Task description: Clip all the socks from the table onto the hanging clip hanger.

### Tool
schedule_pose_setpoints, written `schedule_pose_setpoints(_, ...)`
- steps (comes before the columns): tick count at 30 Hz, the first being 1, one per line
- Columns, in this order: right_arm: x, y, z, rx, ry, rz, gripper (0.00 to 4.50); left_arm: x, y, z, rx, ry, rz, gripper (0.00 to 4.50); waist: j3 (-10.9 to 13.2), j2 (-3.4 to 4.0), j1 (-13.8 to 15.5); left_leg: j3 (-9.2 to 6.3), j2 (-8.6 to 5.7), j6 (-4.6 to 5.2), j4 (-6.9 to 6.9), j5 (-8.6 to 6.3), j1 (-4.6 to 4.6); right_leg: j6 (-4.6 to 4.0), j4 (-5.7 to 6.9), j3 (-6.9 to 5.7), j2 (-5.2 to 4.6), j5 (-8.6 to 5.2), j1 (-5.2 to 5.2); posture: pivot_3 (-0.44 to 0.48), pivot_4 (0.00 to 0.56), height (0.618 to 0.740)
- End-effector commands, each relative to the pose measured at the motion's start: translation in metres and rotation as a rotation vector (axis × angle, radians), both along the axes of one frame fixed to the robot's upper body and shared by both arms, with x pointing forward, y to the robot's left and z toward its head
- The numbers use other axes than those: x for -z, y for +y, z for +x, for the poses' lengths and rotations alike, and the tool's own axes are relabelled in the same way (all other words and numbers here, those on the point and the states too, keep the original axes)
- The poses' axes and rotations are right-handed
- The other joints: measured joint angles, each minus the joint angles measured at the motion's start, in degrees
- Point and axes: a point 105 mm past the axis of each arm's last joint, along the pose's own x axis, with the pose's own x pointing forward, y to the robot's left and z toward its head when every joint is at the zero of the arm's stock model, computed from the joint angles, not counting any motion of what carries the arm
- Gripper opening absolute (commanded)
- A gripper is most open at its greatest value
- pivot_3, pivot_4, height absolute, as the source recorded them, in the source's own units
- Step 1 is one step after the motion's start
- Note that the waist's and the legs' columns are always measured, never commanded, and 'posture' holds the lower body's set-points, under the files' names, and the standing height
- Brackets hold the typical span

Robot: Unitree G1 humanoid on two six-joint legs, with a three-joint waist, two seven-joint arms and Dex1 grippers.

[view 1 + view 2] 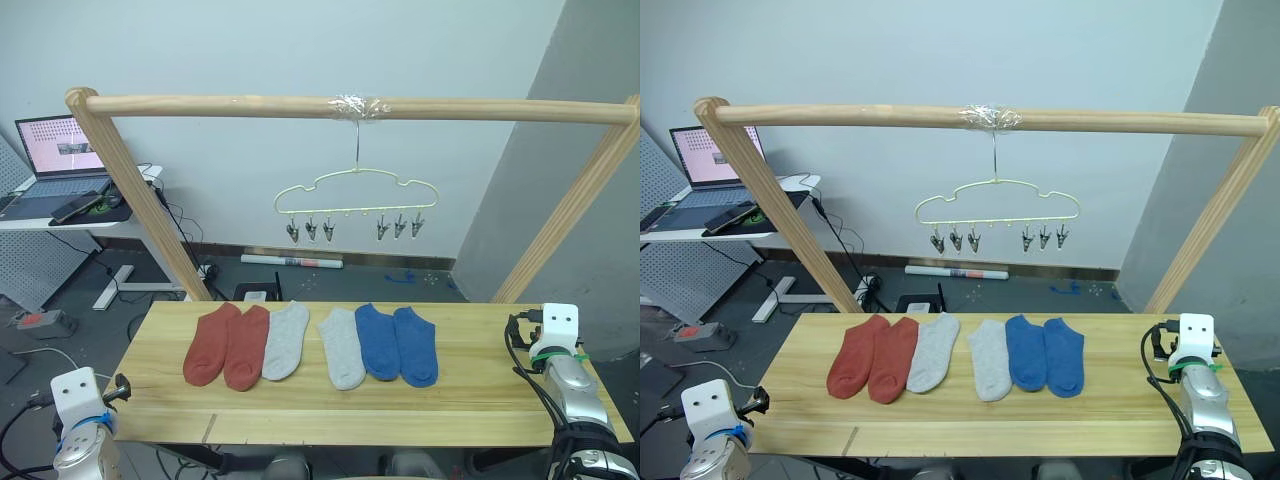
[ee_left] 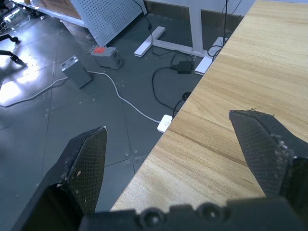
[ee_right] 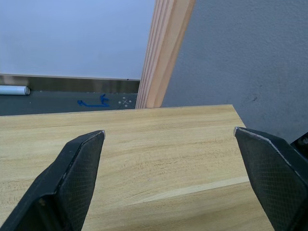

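The left tool hangs at the near left corner of the table, its two black fingers spread wide apart with nothing between them; one finger is over the dark floor and the other over the wood. The right tool sits over the table's right end, fingers likewise wide apart and empty, facing the right leg of the wooden frame.

Farther in, across the middle of the table, the six socks lie flat in a row, toes toward the near edge. From the robot's left: two rust-red socks overlapping along their inner edges, a light grey sock touching the second red one, then a small gap, a second grey sock, and two blue socks side by side and touching. The second grey sock touches the first blue one.

Beyond the table, the pale yellow-green clip hanger hangs by its hook from the middle of the frame's top pole, where clear tape wraps the pole. Its small metal clips dangle in two groups of three, all bare, with no sock on any of them.

At far left a laptop stands open on a white desk.
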Motion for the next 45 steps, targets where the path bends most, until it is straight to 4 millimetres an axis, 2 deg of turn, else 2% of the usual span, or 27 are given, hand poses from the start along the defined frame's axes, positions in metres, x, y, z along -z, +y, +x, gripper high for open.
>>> schedule_pose_setpoints(1, -0.016, 0.0, 0.008, -0.011, -0.058, -0.023, 4.5, -0.008, 0.009, 0.006, 0.0, -0.036, 0.026, 4.49, 0.0, 0.0, 0.0, 0.0, 0.0, 0.0, 0.0, 0.0, 0.0, 0.0, 0.0, 0.0, 0.0, 0.0, 0.0, 0.034, 0.0, 0.74)
schedule_pose_setpoints(6, -0.014, 0.005, 0.009, -0.043, -0.048, -0.031, 4.5, 0.001, 0.017, -0.001, 0.015, -0.019, 0.024, 4.49, -0.06, -0.02, -0.02, -0.01, 0.0, 0.0, 0.0, 0.0, 0.03, 0.0, 0.02, -0.03, 0.01, 0.0, 0.0, 0.041, 0.0, 0.74)
schedule_pose_setpoints(10, -0.017, 0.011, 0.01, -0.074, -0.058, -0.031, 4.5, -0.005, 0.021, 0.001, 0.063, -0.038, 0.047, 4.49, -0.07, -0.03, -0.01, 0.0, 0.0, 0.0, 0.0, 0.0, -0.01, 0.0, -0.01, -0.02, 0.0, 0.0, -0.02, 0.045, 0.0, 0.74)
schedule_pose_setpoints(14, -0.025, 0.023, 0.015, -0.133, -0.074, -0.025, 4.5, -0.019, 0.014, 0.007, 0.162, -0.107, 0.073, 4.49, -0.09, -0.01, 0.01, -0.02, 0.01, 0.0, -0.01, 0.0, 0.01, 0.0, 0.04, -0.03, 0.0, 0.0, -0.03, 0.048, 0.0, 0.74)
schedule_pose_setpoints(18, -0.038, 0.048, 0.021, -0.249, -0.099, 0.008, 4.5, -0.046, -0.01, 0.018, 0.307, -0.245, 0.064, 4.49, -0.09, -0.02, 0.06, 0.0, 0.03, -0.01, -0.01, -0.01, -0.03, -0.01, 0.01, 0.01, -0.01, 0.0, -0.05, 0.051, 0.0, 0.74)
schedule_pose_setpoints(23, -0.061, 0.098, 0.023, -0.52, -0.106, 0.038, 4.5, -0.082, -0.065, 0.049, 0.556, -0.355, 0.066, 4.49, 0.11, 0.02, 0.24, -0.02, 0.04, -0.01, -0.01, -0.01, -0.04, -0.02, 0.04, -0.02, -0.03, -0.01, -0.05, 0.045, 0.027, 0.74)
schedule_pose_setpoints(25, -0.07, 0.112, 0.023, -0.593, -0.11, 0.044, 4.5, -0.096, -0.084, 0.058, 0.632, -0.378, 0.081, 4.49, 0.32, 0.08, 0.27, -0.02, 0.07, -0.02, 0.0, -0.01, -0.05, -0.02, 0.05, -0.05, -0.02, -0.01, -0.05, 0.04, 0.036, 0.74)
schedule_pose_setpoints(28, -0.086, 0.131, 0.023, -0.698, -0.131, 0.062, 4.5, -0.118, -0.122, 0.076, 0.739, -0.428, 0.077, 4.49, 0.67, 0.1, 0.26, 0.02, 0.07, -0.02, 0.0, -0.01, -0.06, -0.01, 0.02, -0.03, -0.03, -0.01, -0.04, 0.026, 0.048, 0.74)
schedule_pose_setpoints(31, -0.104, 0.152, 0.021, -0.814, -0.168, 0.094, 4.5, -0.145, -0.168, 0.09, 0.863, -0.484, 0.073, 3.94, 1.45, -0.06, 0.25, 0.05, 0.02, -0.02, 0.01, -0.01, -0.12, 0.0, -0.04, -0.01, -0.07, -0.02, -0.04, 0.01, 0.064, 0.74)
schedule_pose_setpoints(33, -0.115, 0.164, 0.019, -0.884, -0.196, 0.125, 4.5, -0.16, -0.194, 0.097, 0.923, -0.516, 0.057, 3.35, 1.95, -0.16, 0.1, 0.01, 0.06, -0.02, 0.0, -0.01, -0.14, 0.01, -0.02, -0.04, -0.03, -0.02, -0.06, 0.003, 0.073, 0.74)
schedule_pose_setpoints(35, -0.127, 0.176, 0.018, -0.945, -0.221, 0.146, 4.5, -0.172, -0.211, 0.104, 0.955, -0.53, 0.048, 2.7, 2.29, -0.15, 0.05, 0.01, 0.09, -0.02, 0.0, -0.01, -0.16, 0.02, -0.03, -0.04, 0.01, -0.02, -0.08, -0.005, 0.081, 0.74)
schedule_pose_setpoints(38, -0.143, 0.194, 0.017, -1.027, -0.261, 0.176, 4.5, -0.182, -0.225, 0.114, 0.971, -0.542, 0.038, 1.71, 3.1, -0.17, -0.35, 0.05, 0.09, -0.02, 0.0, -0.01, -0.16, 0.04, 0.0, -0.01, 0.03, -0.02, -0.12, -0.016, 0.089, 0.74)
schedule_pose_setpoints(45, -0.169, 0.236, 0.01, -1.188, -0.307, 0.226, 4.5, -0.189, -0.245, 0.137, 0.965, -0.586, -0.007, 1.71, 4.56, -0.4, -0.22, 0.04, 0.09, -0.03, 0.0, -0.02, -0.24, 0.14, -0.04, -0.04, 0.03, -0.04, -0.14, -0.047, 0.119, 0.74)
